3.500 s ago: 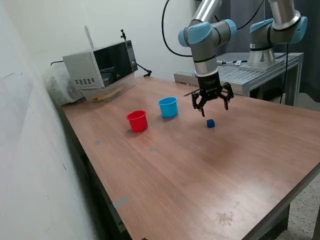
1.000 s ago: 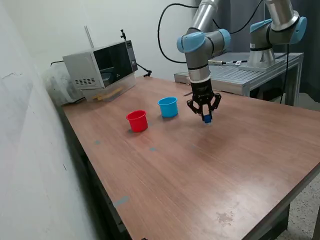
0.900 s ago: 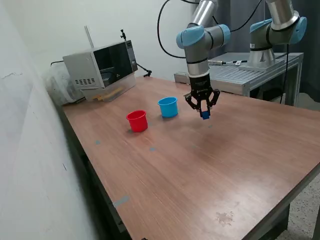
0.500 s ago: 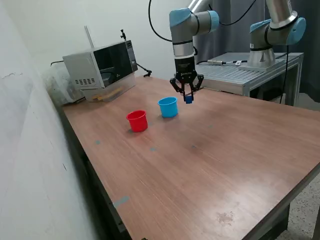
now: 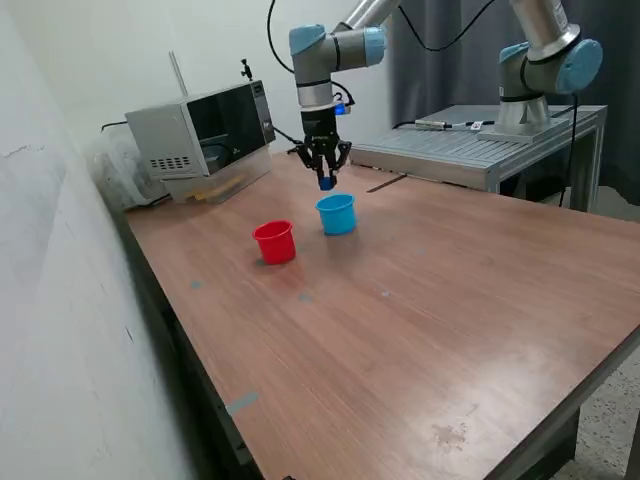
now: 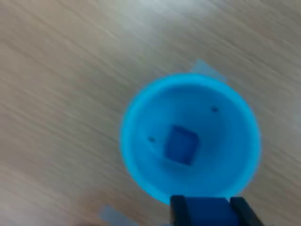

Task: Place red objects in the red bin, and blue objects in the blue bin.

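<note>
The worktop (image 5: 430, 300) is a long slab of reddish-brown wood grain, scuffed in places, with small pale marks and a lighter blotch near its front edge. It stands against a plain white wall on the exterior view's left. At the far end sit a grey microwave (image 5: 200, 128) with a dark door and a clear plastic bag beside it. Behind, on the exterior view's right, a metal bench (image 5: 480, 150) carries the base of a second arm (image 5: 545, 65), with a dark curtain at the back.

Two cups stand upright on the worktop, near each other but apart: the red cup (image 5: 274, 242) and, to the exterior view's right of it, the blue cup (image 5: 337, 214).

The arm reaches down from above, and its claw (image 5: 325, 182) hangs just over the blue cup's far rim, clear of it. The claw is clamped on a blue cube (image 5: 325, 184), held between the dark fingers (image 6: 177, 213).

In the wrist view, slightly blurred, the blue cup (image 6: 141, 141) fills the middle, seen from straight above, and a second blue cube (image 6: 181, 145) lies on its floor. The held cube (image 6: 207, 214) shows at the picture's edge, over the cup's rim. Bare wood grain surrounds the cup.
</note>
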{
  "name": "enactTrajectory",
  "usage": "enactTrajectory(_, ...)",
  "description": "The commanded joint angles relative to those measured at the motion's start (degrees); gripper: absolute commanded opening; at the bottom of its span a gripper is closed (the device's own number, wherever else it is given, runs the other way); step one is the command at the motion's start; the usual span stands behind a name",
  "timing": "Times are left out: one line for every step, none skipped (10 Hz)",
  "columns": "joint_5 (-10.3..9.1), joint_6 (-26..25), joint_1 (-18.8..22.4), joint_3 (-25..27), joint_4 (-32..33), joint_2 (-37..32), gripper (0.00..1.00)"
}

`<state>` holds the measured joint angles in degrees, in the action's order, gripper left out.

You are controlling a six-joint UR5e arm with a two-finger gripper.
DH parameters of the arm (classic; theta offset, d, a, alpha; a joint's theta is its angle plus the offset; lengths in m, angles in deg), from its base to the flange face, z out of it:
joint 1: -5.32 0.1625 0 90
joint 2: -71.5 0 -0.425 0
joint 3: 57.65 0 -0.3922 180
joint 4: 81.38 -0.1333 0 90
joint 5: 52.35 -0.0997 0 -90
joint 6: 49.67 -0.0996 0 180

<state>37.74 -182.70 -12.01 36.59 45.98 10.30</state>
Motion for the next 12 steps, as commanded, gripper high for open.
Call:
enactTrajectory(0.00, -0.13, -2.17, 0.06, -0.10, 0.12, 0.00)
enactTrajectory(0.09, -0.13, -2.00, 0.15, -0.19, 0.03, 0.00)
enactTrajectory(0.35, -0.13, -1.83, 0.15, -0.19, 0.03, 0.00)
enactTrajectory(1.22, -0.13, -1.39, 0.24, -0.54, -0.06, 0.00)
enactTrajectory(1.23, -0.13, -1.30, 0.15, -1.58, -0.24, 0.00)
enactTrajectory(1.23, -0.13, -1.30, 0.15, -1.77, -0.24, 0.00)
enactTrajectory(1.23, -0.13, -1.30, 0.24, -1.86, -0.24, 0.00)
enactTrajectory(1.23, -0.13, -1.21, 0.50, -1.86, -0.32, 0.00)
enactTrajectory(1.23, -0.13, -1.21, 0.85, -1.95, -0.33, 0.00)
enactTrajectory(1.14, -0.13, -1.21, 1.20, -2.56, -0.41, 0.00)
enactTrajectory(1.14, -0.13, -1.21, 1.20, -3.69, -0.41, 0.00)
enactTrajectory(1.14, -0.04, -0.86, 1.12, -3.70, -0.41, 0.00)
